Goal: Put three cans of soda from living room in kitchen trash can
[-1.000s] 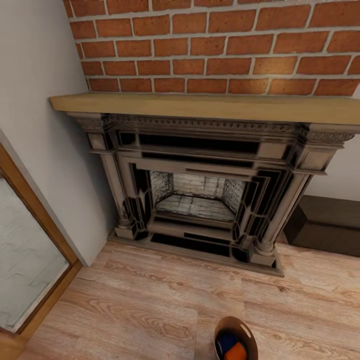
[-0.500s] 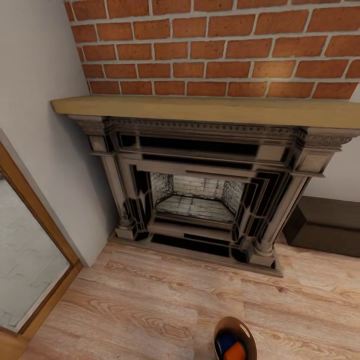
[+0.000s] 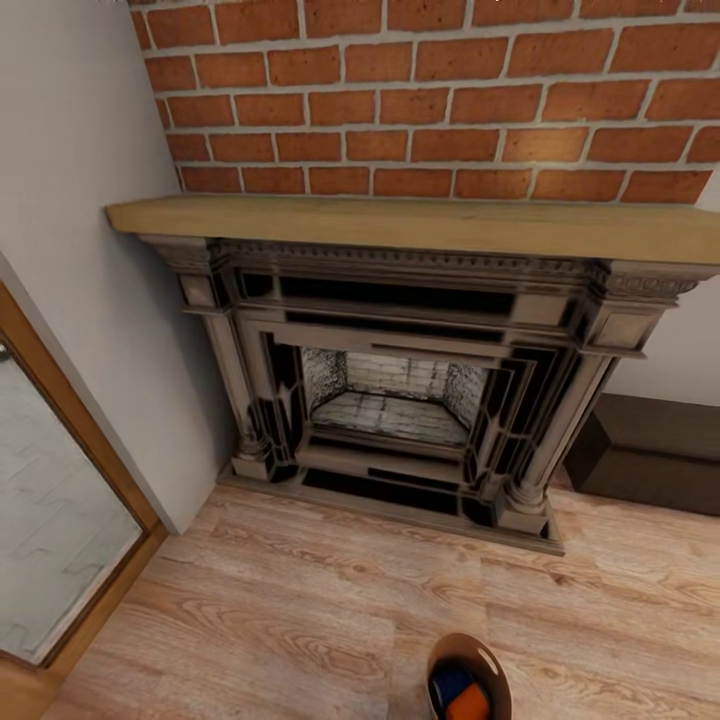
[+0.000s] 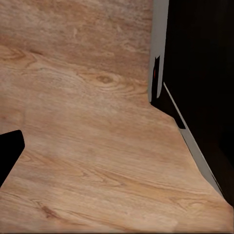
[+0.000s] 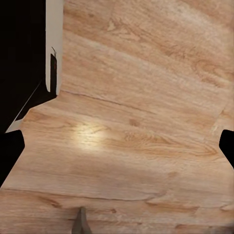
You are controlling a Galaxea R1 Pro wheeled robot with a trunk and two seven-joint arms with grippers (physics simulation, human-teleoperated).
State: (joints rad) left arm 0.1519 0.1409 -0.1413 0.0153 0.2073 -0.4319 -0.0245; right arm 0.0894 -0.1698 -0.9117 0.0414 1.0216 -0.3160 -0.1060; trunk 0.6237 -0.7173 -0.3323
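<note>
At the bottom edge of the head view stands the tash can (image 3: 487,655), a round bin with a brown inside, cut off by the frame. A dark blue can of soda (image 3: 450,685) and a bright orange can of soda (image 3: 473,705) lie inside it. In the left wrist view my left gripper (image 4: 117,156) hangs over bare wood floor, one dark fingertip (image 4: 9,151) at the frame's edge, nothing held. In the right wrist view my right gripper (image 5: 122,156) is open over the floor, its fingertips (image 5: 10,156) far apart and empty.
A dark carved fireplace (image 3: 400,400) with a wooden mantel (image 3: 400,222) stands ahead against a red brick wall (image 3: 430,100). A glass door in a wooden frame (image 3: 60,540) is at the left. A dark low cabinet (image 3: 650,455) sits at the right. Wood floor (image 3: 280,620) lies between.
The whole head view has shifted slightly, with the fireplace sitting a little lower in the picture, so the camera moved. The tash can and its cans keep their place.
</note>
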